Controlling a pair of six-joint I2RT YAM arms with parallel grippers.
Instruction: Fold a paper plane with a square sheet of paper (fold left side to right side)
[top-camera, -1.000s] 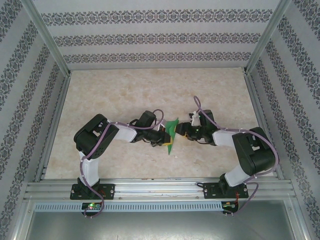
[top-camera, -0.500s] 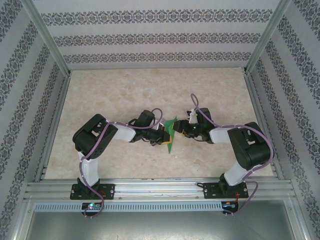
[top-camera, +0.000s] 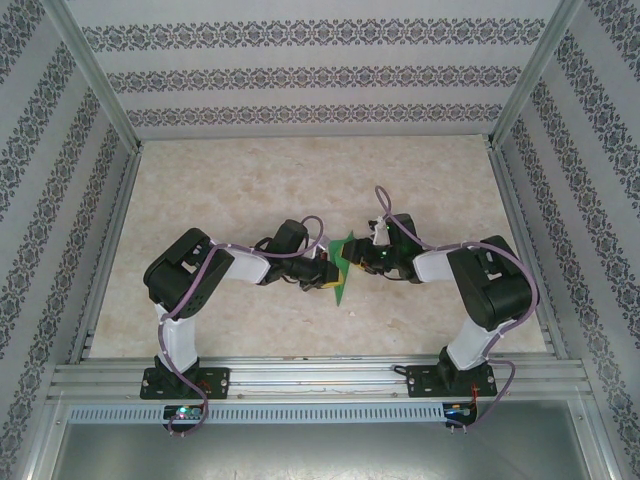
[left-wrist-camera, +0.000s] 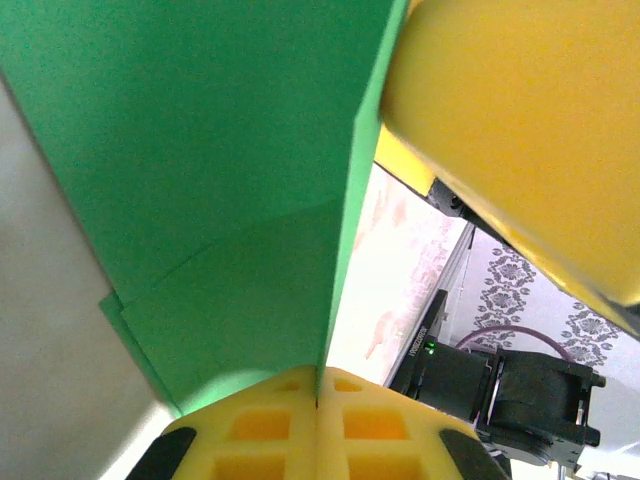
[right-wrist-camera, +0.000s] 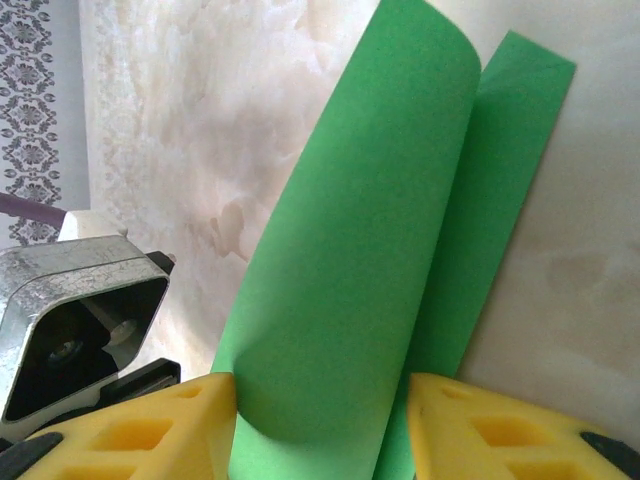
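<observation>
Overhead, the bright green sheet of paper (top-camera: 343, 268) stands folded on edge mid-table (top-camera: 230, 190) between both arms. Close up, the left gripper (left-wrist-camera: 318, 390) is clamped tight on its crease. The right gripper (right-wrist-camera: 320, 410) is half-open, straddling the curled flap.
</observation>
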